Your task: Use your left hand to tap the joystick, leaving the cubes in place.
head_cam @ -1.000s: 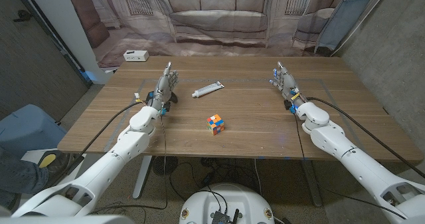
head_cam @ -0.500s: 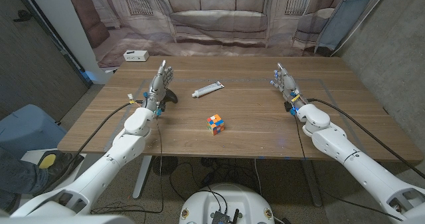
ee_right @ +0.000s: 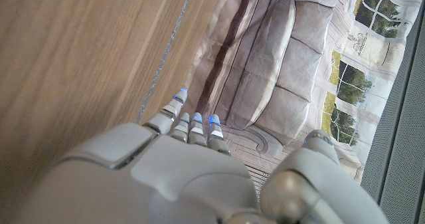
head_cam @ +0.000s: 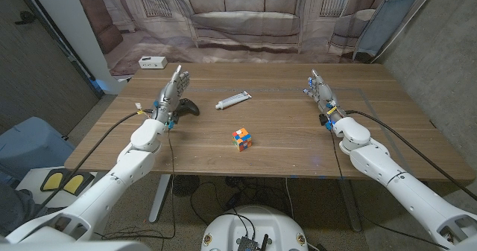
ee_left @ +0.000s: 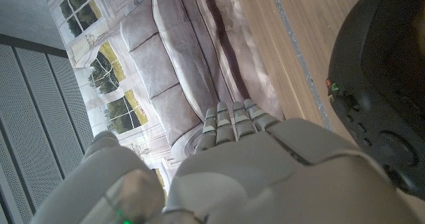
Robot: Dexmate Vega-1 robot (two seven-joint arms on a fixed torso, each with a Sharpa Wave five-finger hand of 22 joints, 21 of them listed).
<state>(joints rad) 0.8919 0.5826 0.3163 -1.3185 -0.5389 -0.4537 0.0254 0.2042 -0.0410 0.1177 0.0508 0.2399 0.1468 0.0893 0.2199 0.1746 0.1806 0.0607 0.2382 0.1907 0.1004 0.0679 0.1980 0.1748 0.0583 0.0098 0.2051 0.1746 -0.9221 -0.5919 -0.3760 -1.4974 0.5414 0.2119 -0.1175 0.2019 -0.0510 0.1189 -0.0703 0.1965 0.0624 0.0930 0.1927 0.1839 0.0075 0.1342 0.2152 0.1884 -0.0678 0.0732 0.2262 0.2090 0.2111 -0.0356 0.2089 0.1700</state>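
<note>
A wooden table (head_cam: 283, 143) is being viewed from above the robot, with both arms reaching in from the near corners. The left hand (head_cam: 170, 94) is hovering at the far left of the table with its fingers extended and apart, holding nothing. The joystick (head_cam: 187, 108), a black game controller, is lying on the wood just beside that hand, on the side toward the table's middle; the head view does not settle whether the 2 are touching. In the left wrist view the joystick (ee_left: 385, 104) is sitting close alongside the left hand (ee_left: 265, 164), its small buttons facing up. From the head view its long axis seems to be running roughly across the table, left to right, though it is small and partly hidden by the hand. A tap would likely call for a short sideways and downward move toward the middle. The left hand is by far the nearer; the right hand (head_cam: 321, 93) is waiting well apart at the far right, fingers straight and empty. 1 colourful cube (head_cam: 240, 137) is sitting near the centre, well clear of the joystick. A white tube (head_cam: 233, 100) is lying between the joystick and the centre, farther back. A white box (head_cam: 152, 62) is resting at the far left corner.
</note>
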